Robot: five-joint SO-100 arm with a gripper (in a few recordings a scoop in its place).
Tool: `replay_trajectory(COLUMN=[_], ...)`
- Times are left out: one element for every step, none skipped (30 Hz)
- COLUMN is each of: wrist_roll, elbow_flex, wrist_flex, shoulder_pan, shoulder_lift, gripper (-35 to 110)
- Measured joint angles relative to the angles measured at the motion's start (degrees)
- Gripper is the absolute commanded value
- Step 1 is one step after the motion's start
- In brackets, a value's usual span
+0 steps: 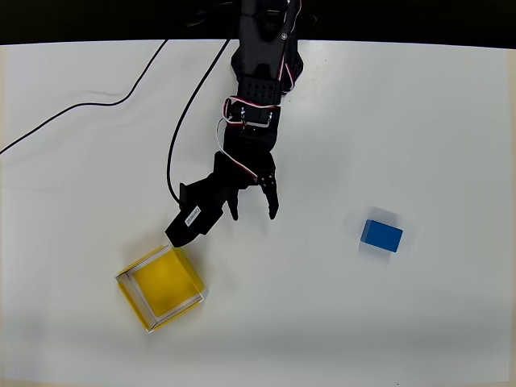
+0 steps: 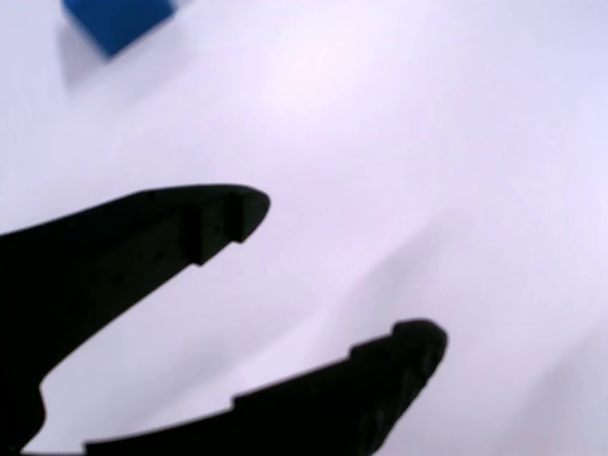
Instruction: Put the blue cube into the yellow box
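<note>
Overhead view: black arm (image 1: 260, 89) reaching down from the top edge over the white table (image 1: 419, 121), gripper (image 1: 253, 211) spread open and empty near the middle, fingers pointing down the picture; cube (image 1: 381, 235) lying flat on the table well to the right of the gripper, apart from everything; box (image 1: 160, 288) at lower left, open top up, nothing inside, just below the arm's black side block (image 1: 193, 216). Wrist view: two black fingers (image 2: 142, 242) parted with bare table between, cube (image 2: 119, 21) cut by the top left edge, well away from the tips.
</note>
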Motion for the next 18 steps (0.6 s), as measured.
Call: replay_trajectory(wrist_roll=[0.09,0.53,1.14,2.02,2.64,3.08,3.52,4.04,4.31,4.39,4.48,4.48,4.31,4.13,4.04,3.78,3.16,2.55], elbow_flex=[-2.02,-4.13,-6.33,-8.70,-11.16,-13.80,-16.61,-19.69,-22.85,-26.02,-29.44,-32.96,-36.56,-40.17,-43.68,-47.29,-50.80,-54.32], wrist_flex=[-1.41,-2.29,-2.72,-2.90,-2.99,-2.81,-1.76,-0.18,1.85,4.48,7.38,10.81,14.33,18.11,21.97,25.93,29.88,33.84], shoulder_pan=[-0.26,-0.70,-1.23,-1.76,-2.20,-2.55,-2.81,-3.25,-3.69,-4.39,-5.19,-5.98,-6.94,-7.91,-8.88,-9.93,-10.90,-12.04], shoulder_lift=[-2.37,-4.66,-6.86,-9.32,-11.78,-14.15,-16.26,-18.46,-20.65,-22.59,-24.52,-26.37,-28.30,-29.97,-31.55,-33.13,-34.89,-36.47], gripper=[36,41,42,44,46,48,49,51,52,53,54,55,55,56,56,56,57,57])
